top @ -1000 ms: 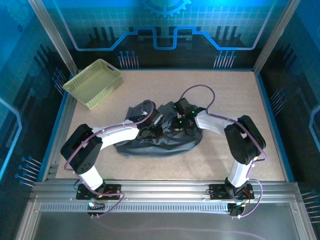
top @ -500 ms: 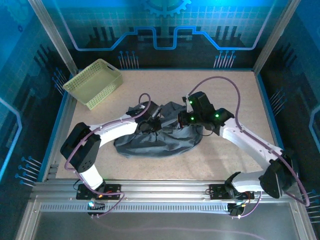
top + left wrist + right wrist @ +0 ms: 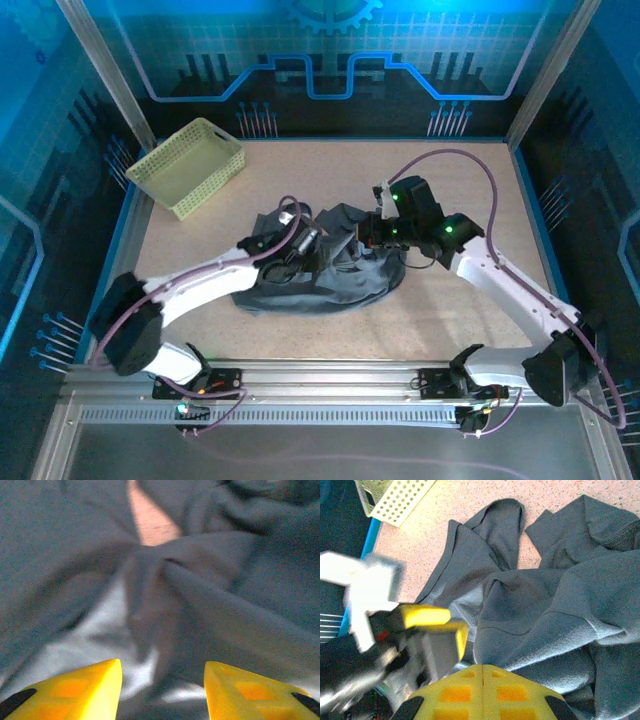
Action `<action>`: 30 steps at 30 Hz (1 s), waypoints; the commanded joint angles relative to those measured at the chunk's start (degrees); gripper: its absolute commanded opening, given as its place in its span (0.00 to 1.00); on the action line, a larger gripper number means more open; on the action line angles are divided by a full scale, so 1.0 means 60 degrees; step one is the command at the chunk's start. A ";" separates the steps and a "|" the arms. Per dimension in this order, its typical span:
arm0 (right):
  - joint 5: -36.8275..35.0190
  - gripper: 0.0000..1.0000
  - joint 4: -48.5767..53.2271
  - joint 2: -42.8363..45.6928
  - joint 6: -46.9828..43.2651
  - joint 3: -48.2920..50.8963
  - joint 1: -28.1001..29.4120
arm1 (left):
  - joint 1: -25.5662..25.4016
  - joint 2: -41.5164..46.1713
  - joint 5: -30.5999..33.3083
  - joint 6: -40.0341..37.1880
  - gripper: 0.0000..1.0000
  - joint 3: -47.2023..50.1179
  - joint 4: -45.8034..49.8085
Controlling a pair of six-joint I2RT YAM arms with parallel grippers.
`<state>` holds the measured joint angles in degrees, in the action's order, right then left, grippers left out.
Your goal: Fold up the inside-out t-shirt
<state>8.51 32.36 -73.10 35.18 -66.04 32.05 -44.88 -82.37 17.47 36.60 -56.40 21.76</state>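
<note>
The inside-out t-shirt (image 3: 330, 290) lies in a crumpled, rounded heap near the middle of the worktop (image 3: 470, 180), a flat board with a pale, speckled, sandy surface. The shirt is dark slate-grey, matte and soft, thrown into deep creases and ridges. In the right wrist view a narrow sleeve-like lobe and a broader flap with a stitched hem spread out flat on the board, with bare worktop showing between them.

The left arm (image 3: 200, 285), white with a purple cable looped along it, reaches in over the left part of the heap. Its jaws are open: in the left wrist view the two yellow, wedge-shaped fingers (image 3: 85, 687) stand apart just above the cloth, with nothing between them. Below them a thick fold runs diagonally, and a small wedge of the worktop shows through a gap in the fabric.

The right arm (image 3: 510, 285) stretches to the upper right edge of the heap. Its jaws are closed, the yellow, waffle-patterned fingers (image 3: 455, 692) pressed together along a thin seam. Taut ridges of fabric converge on their tips, so they appear to pinch the shirt.

A pale yellow-green plastic basket (image 3: 188, 165), rectangular with lattice walls, sits tilted at the far left corner, well apart from the shirt.
</note>
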 commanded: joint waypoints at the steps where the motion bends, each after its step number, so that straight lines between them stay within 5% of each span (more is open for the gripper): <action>1: 0.0204 0.00 -0.0027 -0.0349 0.0156 -0.0456 -0.0077 | -0.0897 0.1026 0.0598 -0.0685 0.54 0.0557 -0.1592; 8: 0.0280 0.00 -0.0059 -0.0678 0.0296 -0.0927 0.0005 | -0.1715 0.0264 -0.0503 -0.1008 0.64 0.0589 -0.3285; 16: 0.0224 0.00 -0.0192 -0.0582 0.0492 -0.0758 0.0242 | -0.1640 -0.0821 -0.0165 -0.0197 0.64 0.0199 -0.3896; 30: -0.1631 0.00 0.0231 -0.1016 -0.0041 -0.0804 -0.0072 | -0.1486 0.0319 -0.0463 -0.0329 0.00 0.0899 -0.3849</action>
<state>3.44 32.40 -77.28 37.04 -69.12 32.08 -54.00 -85.60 15.99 35.70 -52.80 -0.56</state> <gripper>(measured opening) 0.064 0.042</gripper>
